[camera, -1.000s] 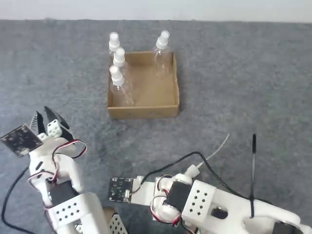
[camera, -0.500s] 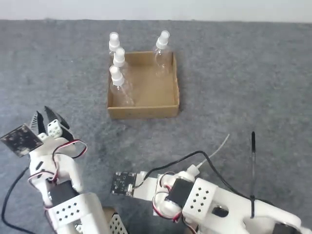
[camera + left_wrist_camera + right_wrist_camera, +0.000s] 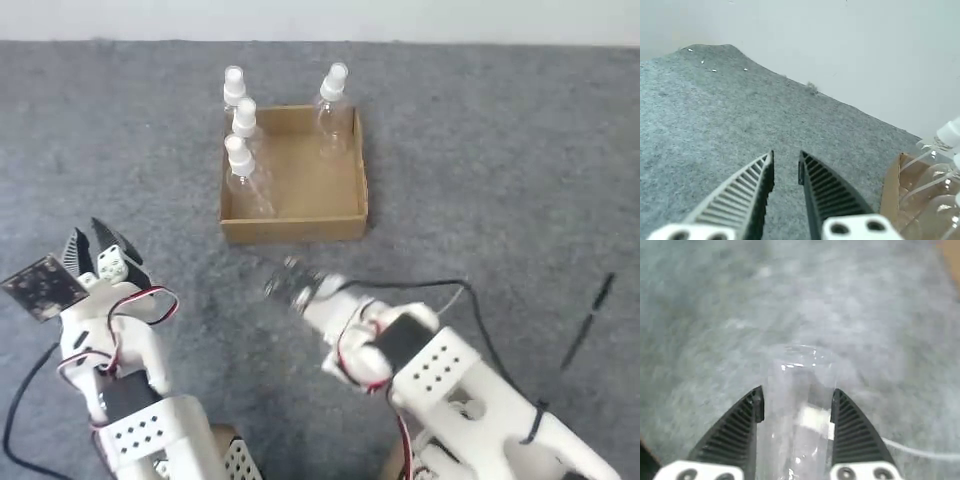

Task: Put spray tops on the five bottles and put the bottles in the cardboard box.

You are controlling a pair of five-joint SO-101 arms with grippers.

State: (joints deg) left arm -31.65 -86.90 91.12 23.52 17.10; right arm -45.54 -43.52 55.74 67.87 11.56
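Cardboard box [image 3: 293, 190] set far-centre on grey counter [image 3: 500, 150]. Four capped bottles [image 3: 247, 185] stood upright at box: three along left side, one at far right corner. Whether rearmost left one is inside box can't be told. Fifth bottle [image 3: 800, 372], clear, clamped betw. right fingers [image 3: 846, 415], held over counter just in front of box. Left fingers [image 3: 747, 192] kept narrow, nothing betw. them, near-left, well apart from box. White spray tops [image 3: 334, 77] seen on the four.

The left arm [image 3: 120, 390] and right arm [image 3: 440, 375] have white shells with dotted panels, black servos and red, white and black cables. The left end effector [image 3: 786, 156] and right end effector [image 3: 797, 391] have black ribbed fingers [image 3: 747, 200] on white mounts with screw holes.
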